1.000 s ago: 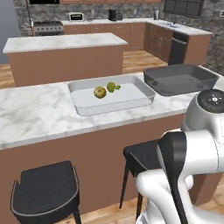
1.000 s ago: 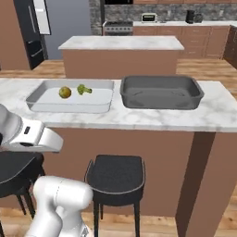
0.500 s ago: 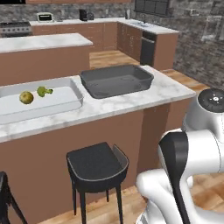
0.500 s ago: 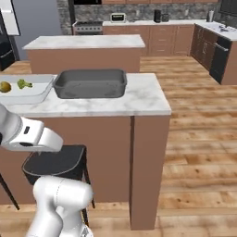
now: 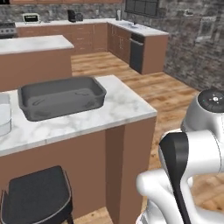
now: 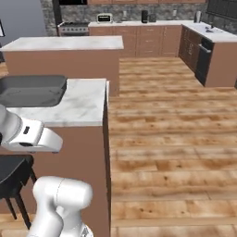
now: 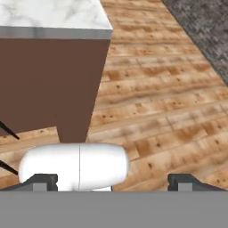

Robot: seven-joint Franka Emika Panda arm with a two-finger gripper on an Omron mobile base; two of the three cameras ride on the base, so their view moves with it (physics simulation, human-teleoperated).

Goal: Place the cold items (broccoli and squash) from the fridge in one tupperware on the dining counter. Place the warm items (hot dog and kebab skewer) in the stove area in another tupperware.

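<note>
The dark grey tupperware (image 5: 61, 98) (image 6: 30, 90) sits empty on the white marble dining counter (image 5: 118, 107) (image 6: 83, 104), near its right end. A sliver of the clear tupperware (image 5: 3, 114) shows at the far left edge. Broccoli, squash, hot dog and kebab skewer are out of view. The stove (image 5: 8, 29) (image 6: 71, 28) stands at the back wall. My gripper (image 7: 113, 181) is open, above counter height in front of the counter's near side, pointing at the wood floor with nothing between its tips.
A marble-topped island (image 5: 33, 43) (image 6: 65, 44) stands behind the counter. A black stool (image 5: 37, 199) (image 6: 11, 169) is tucked under the counter's near side. Brown cabinets with a dark dishwasher (image 5: 136, 52) (image 6: 203, 58) line the right wall. Open wood floor (image 6: 171, 139) stretches right.
The whole picture has shifted left as the base drove right along the counter. The clear tray with squash and broccoli has slid out of frame. The gripper stays open.
</note>
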